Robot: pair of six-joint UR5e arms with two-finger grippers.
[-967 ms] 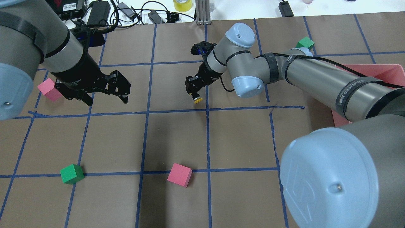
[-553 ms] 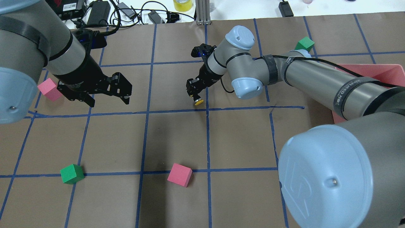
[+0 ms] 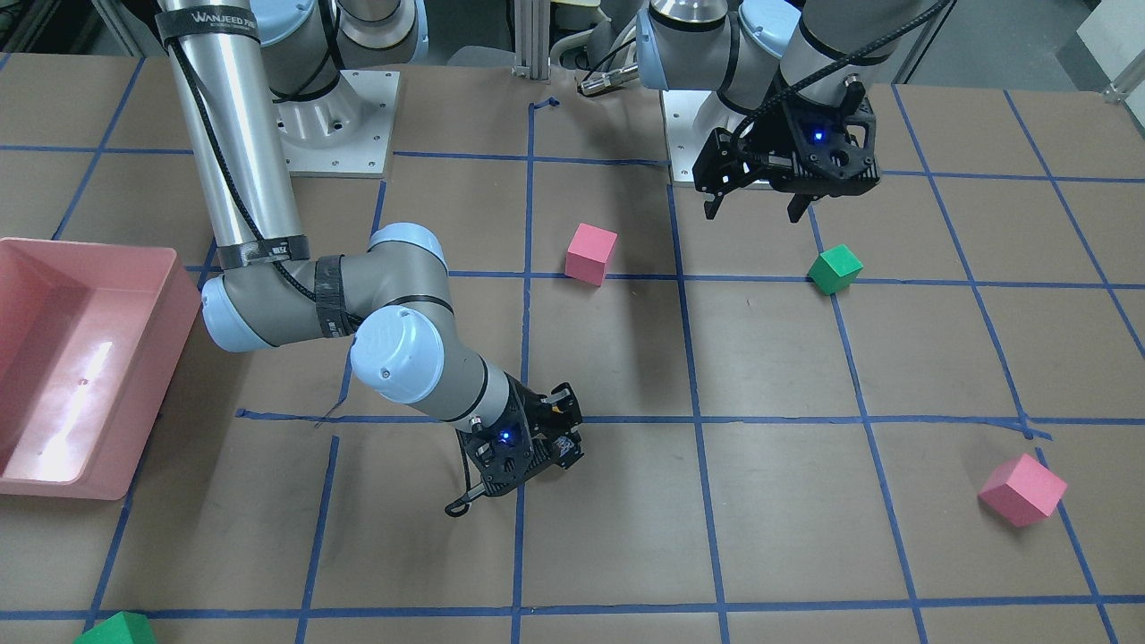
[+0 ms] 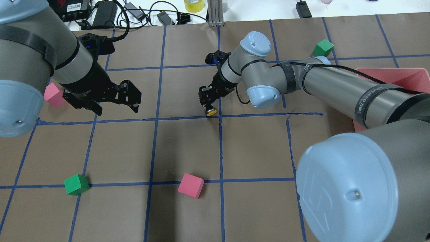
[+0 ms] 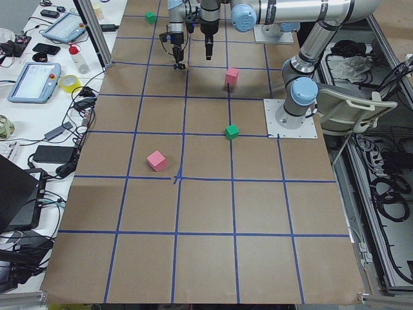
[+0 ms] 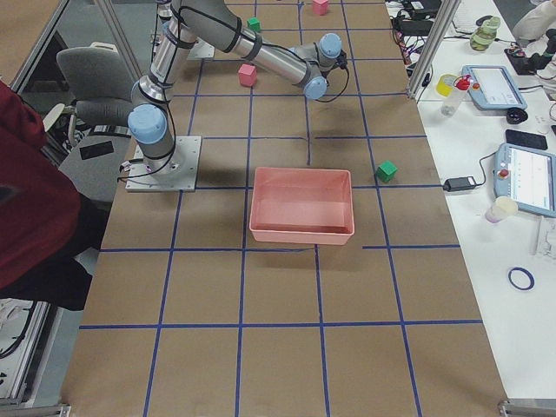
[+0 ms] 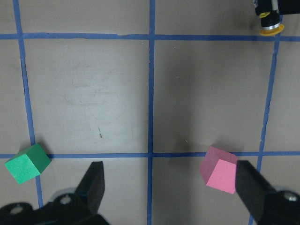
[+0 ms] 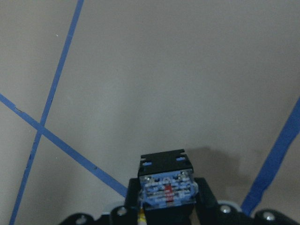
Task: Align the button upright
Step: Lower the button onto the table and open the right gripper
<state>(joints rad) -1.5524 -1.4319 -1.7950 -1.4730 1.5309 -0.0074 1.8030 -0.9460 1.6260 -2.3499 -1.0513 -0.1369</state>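
Observation:
The button (image 4: 210, 112) has a yellow cap, a black body and a blue-white terminal base. My right gripper (image 4: 207, 103) is shut on its body and holds it low over a blue tape crossing, cap pointing down and toward the robot. In the right wrist view the terminal base (image 8: 166, 188) sits between the fingers. The cap also shows in the left wrist view (image 7: 272, 29). In the front view the right gripper (image 3: 528, 447) hides most of the button. My left gripper (image 4: 116, 105) is open and empty, well to the left; it also shows in the front view (image 3: 756, 201).
A pink cube (image 4: 190, 185) and a green cube (image 4: 76, 184) lie near the table's front. Another pink cube (image 4: 51, 94) sits behind the left arm, and a green cube (image 4: 323, 47) at the far right. A pink bin (image 4: 411, 76) stands at the right edge.
My right gripper has moved the button a little toward the robot, down to the tape crossing. My left gripper has barely moved and stays open.

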